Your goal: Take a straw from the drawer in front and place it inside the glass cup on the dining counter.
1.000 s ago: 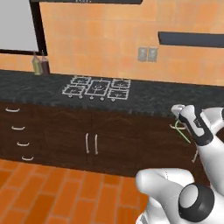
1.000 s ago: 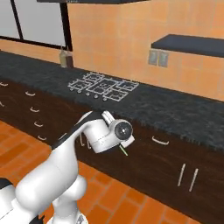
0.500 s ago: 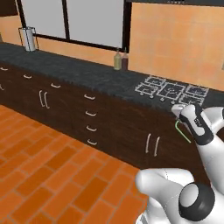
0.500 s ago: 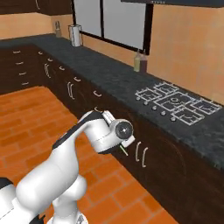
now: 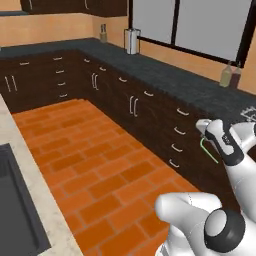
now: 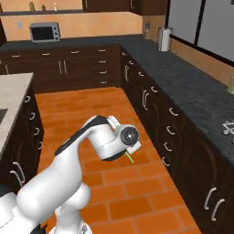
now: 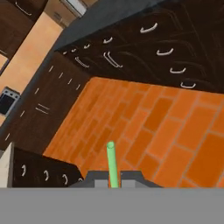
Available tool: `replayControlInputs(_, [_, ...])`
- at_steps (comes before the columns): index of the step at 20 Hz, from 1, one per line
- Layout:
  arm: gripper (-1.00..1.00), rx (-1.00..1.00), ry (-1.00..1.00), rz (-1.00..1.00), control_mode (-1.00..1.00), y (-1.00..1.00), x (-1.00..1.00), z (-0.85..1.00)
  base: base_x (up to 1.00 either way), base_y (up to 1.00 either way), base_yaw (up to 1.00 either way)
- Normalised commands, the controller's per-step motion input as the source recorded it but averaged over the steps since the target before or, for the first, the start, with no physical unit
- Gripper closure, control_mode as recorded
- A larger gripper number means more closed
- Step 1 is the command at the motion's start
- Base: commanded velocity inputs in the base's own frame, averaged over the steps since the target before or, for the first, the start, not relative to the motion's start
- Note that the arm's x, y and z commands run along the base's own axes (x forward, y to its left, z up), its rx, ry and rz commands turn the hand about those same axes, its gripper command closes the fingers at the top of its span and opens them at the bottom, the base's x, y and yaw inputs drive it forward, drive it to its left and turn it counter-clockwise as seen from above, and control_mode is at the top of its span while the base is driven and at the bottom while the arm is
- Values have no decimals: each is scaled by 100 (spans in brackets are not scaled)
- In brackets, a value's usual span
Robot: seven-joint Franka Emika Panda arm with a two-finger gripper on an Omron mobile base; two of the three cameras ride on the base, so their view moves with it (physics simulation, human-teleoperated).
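gripper (image 7: 114, 178): clenched on the straw (image 7: 112, 162), held up above the orange brick floor (image 7: 166, 127)
straw: green, pokes out between the fingertips; bent end probably by the wrist in the left base view
dining counter (image 5: 15, 145): beige edge, well apart from the gripper, dark sink (image 5: 15, 210) inset

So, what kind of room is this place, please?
A home kitchen, most likely: dark wooden cabinets under a black speckled counter, a microwave on the far counter, and part of a stove at the edge.
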Motion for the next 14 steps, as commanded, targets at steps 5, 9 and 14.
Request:
replayControlInputs(5, [100,0,0,0,100,0,0,0,-50,26,69])
replayControlInputs(9, [100,0,0,0,100,0,0,0,-78,-13,62])
replayControlInputs(14, [100,0,0,0,100,0,0,0,-96,0,58])
